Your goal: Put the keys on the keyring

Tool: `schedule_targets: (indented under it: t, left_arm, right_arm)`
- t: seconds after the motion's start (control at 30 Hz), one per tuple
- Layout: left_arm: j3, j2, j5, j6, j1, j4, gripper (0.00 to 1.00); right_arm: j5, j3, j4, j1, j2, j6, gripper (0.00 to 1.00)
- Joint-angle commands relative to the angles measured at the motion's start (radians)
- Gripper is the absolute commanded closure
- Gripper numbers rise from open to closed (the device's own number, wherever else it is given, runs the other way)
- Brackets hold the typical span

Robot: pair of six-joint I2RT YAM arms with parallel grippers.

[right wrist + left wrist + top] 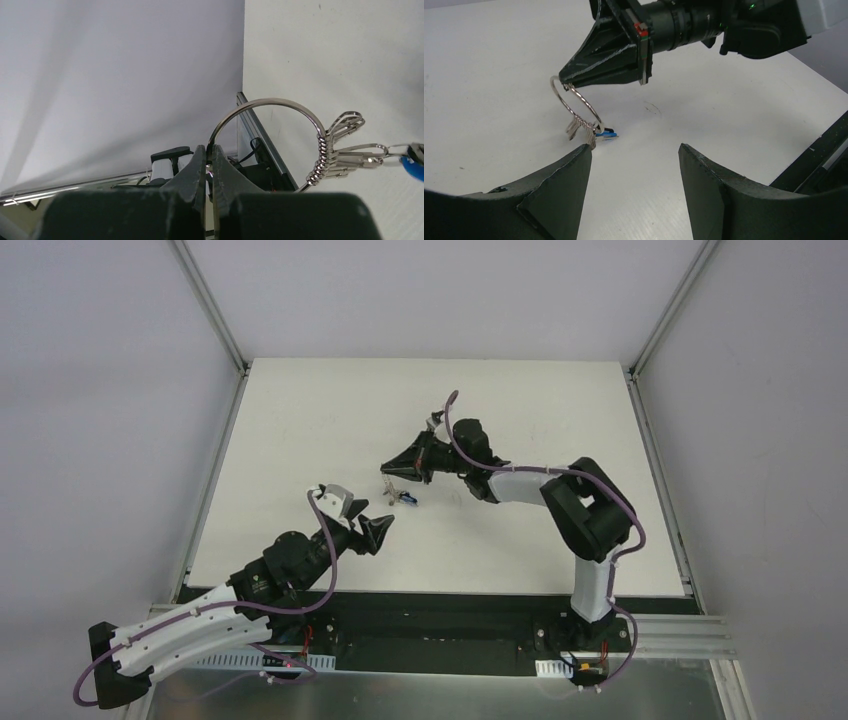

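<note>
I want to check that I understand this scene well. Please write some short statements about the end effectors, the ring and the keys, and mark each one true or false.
1. The right end effector is shut on the ring. True.
2. The left end effector holds the blue key. False: it is open and empty, and the blue key is down by the ring's low end.
3. Silver keys hang on the ring. True.
4. The ring lies flat on the table. False: it stands up, held by the right end effector.
</note>
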Motion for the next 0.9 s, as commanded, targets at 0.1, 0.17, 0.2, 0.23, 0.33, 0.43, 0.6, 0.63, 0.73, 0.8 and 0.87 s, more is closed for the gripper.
schedule_targets:
  t: [0.1,0.17,0.2,0.23,0.33,0.43,0.6,0.63,0.73,0.8,0.87]
  left_arm:
    - [-0.005,-0.005,-0.028,-0.005,-0.003,0.03,0.36]
    - [-0.004,0.001,-0.029,-0.004,-0.003,0.032,0.36]
    - [-0.003,0.005,-0.027,-0.004,-0.003,0.033,0.36]
    - [-0.004,0.008,-0.027,-0.005,-0.003,0.035,0.36]
    - [-0.003,0.018,-0.027,-0.005,-0.003,0.037,0.36]
    - [-0.003,0.021,-0.028,-0.004,-0.003,0.039,0.36]
    - [-0.005,0.015,-0.027,-0.003,-0.003,0.037,0.36]
    - [-0.005,0.015,-0.028,-0.003,-0.003,0.037,0.36]
    - [-0.006,0.012,-0.028,-0.003,-0.003,0.036,0.36]
    - [-0.005,0.011,-0.027,-0.004,-0.003,0.035,0.36]
    - [-0.006,0.01,-0.028,-0.003,-0.003,0.036,0.36]
  right_arm:
    - [0.002,-0.052,0.173,-0.032,0.033,0.088,1.0]
    - [0.01,-0.112,0.15,-0.056,-0.001,0.06,1.0]
    - [0.015,-0.138,0.135,-0.067,-0.022,0.046,1.0]
    - [0.016,-0.161,0.121,-0.078,-0.043,0.024,1.0]
    - [0.023,-0.222,0.08,-0.104,-0.101,-0.016,1.0]
    - [0.023,-0.28,0.078,-0.13,-0.139,-0.02,1.0]
    - [0.036,-0.367,0.071,-0.163,-0.181,-0.038,1.0]
    - [0.039,-0.382,0.071,-0.168,-0.188,-0.041,1.0]
    - [0.052,-0.419,0.047,-0.179,-0.218,-0.064,1.0]
    - [0.06,-0.441,0.018,-0.187,-0.238,-0.09,1.0]
    - [0.068,-0.464,-0.006,-0.195,-0.259,-0.104,1.0]
